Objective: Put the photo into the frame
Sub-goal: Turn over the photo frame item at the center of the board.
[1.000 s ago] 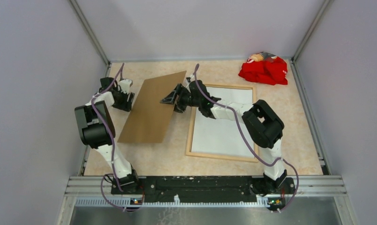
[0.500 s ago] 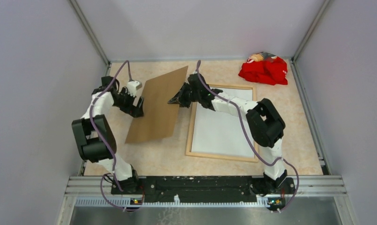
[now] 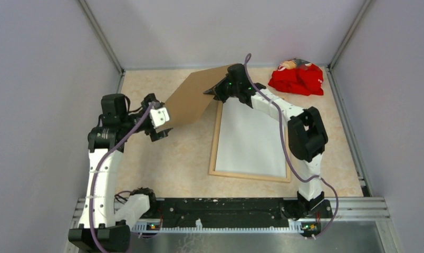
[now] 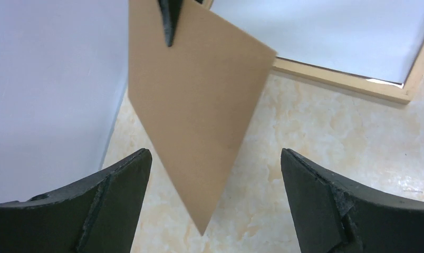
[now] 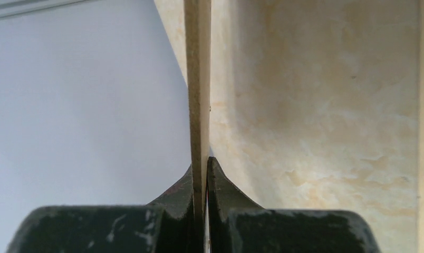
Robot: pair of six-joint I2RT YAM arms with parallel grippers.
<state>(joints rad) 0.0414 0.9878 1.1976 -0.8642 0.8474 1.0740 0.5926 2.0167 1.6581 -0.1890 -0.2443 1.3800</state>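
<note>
Right wrist: right jaws pinched shut on the backing board (image 5: 198, 105) edge, board hanging tilted. Left jaws wide apart, empty, short of its low corner. Photo (image 3: 252, 137) white-side-up inside frame (image 3: 215, 138), just beside right jaws. Risk: single-point pinch, board swinging or slipping onto photo.

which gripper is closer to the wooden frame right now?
Right. The right gripper, shut on the brown backing board, is at the far left corner of the frame. The left gripper is open, off to its left, clear of it.
</note>
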